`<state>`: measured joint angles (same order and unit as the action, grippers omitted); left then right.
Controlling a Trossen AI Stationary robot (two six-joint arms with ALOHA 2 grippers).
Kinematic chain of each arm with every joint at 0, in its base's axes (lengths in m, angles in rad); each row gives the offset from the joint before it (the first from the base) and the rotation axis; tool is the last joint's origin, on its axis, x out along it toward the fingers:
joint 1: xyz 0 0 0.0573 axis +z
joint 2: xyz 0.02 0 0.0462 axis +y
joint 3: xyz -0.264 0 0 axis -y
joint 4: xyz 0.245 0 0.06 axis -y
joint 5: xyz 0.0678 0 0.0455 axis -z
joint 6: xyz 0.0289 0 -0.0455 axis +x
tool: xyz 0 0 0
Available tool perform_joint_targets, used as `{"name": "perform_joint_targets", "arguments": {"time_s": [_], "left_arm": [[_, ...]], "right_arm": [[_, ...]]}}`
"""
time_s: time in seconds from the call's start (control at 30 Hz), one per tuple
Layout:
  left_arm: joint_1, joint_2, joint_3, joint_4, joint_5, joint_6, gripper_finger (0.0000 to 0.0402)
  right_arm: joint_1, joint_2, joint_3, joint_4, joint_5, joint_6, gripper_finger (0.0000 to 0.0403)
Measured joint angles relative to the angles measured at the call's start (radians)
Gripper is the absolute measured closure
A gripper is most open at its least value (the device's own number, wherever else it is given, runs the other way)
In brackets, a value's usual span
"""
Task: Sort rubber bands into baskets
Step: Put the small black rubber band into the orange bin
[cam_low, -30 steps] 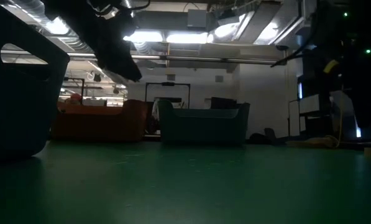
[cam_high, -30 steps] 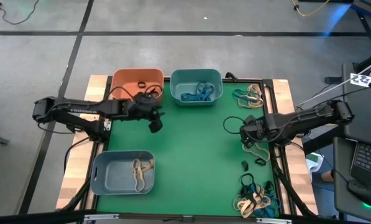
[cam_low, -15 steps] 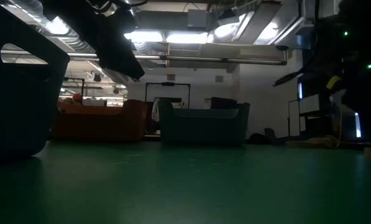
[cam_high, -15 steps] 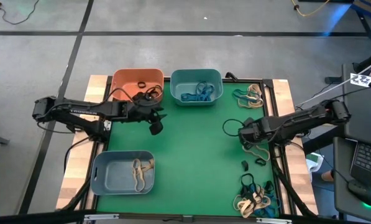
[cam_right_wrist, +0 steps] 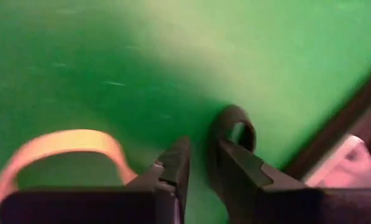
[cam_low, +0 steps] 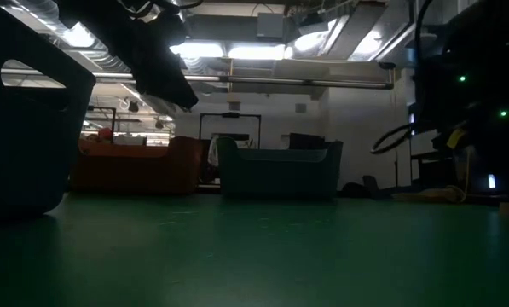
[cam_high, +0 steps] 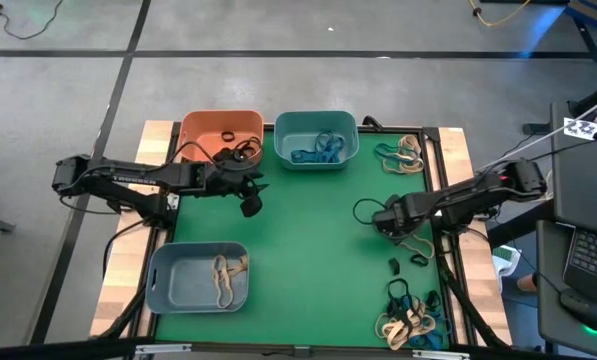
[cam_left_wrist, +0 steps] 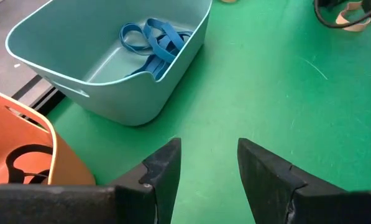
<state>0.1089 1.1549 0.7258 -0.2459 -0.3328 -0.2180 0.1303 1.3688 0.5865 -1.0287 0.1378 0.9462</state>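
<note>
Right gripper (cam_high: pixel 380 219) closing on a black rubber band (cam_high: pixel 362 209)

Since a second ago it has slid further from the table's right edge, fingers narrowed to a slit, grip unconfirmed. Left gripper (cam_high: pixel 248 203) waits open beside the orange basket (cam_high: pixel 193 128).

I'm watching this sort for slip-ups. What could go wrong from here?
The right hand is closing beside a tan band and a black band; it might catch both, or neither. The black band still lies on the table and could drop before reaching the orange basket.
</note>
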Motion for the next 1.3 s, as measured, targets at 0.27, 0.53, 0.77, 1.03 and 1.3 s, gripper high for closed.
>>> {"name": "perform_joint_targets", "arguments": {"time_s": [0.27, 0.53, 0.77, 1.03, 1.3], "left_arm": [[0.0, 0.0, 0.0, 0.002, 0.0, 0.0, 0.0247], [-0.026, 0.009, 0.0, 0.044, 0.0, 0.016, 0.0247], [-0.066, 0.107, 0.0, 0.183, 0.0, 0.039, 0.0247], [-0.113, 0.237, 0.001, 0.372, 0.042, 0.06, 0.0247], [-0.148, 0.367, 0.001, 0.619, 0.045, 0.134, 0.0247]], "right_arm": [[0.001, 0.004, 0.087, 0.093, 0.082, -0.161, 0.0389], [0.001, 0.004, 0.216, 0.4, 0.219, -0.466, 0.0396], [0.0, 0.004, 0.221, 0.789, 0.131, -0.693, 0.0401], [0.0, 0.004, 0.221, 1.012, 0.124, -0.826, 0.04], [0.0, 0.004, 0.221, 1.111, 0.038, -0.862, 0.0401]]}}
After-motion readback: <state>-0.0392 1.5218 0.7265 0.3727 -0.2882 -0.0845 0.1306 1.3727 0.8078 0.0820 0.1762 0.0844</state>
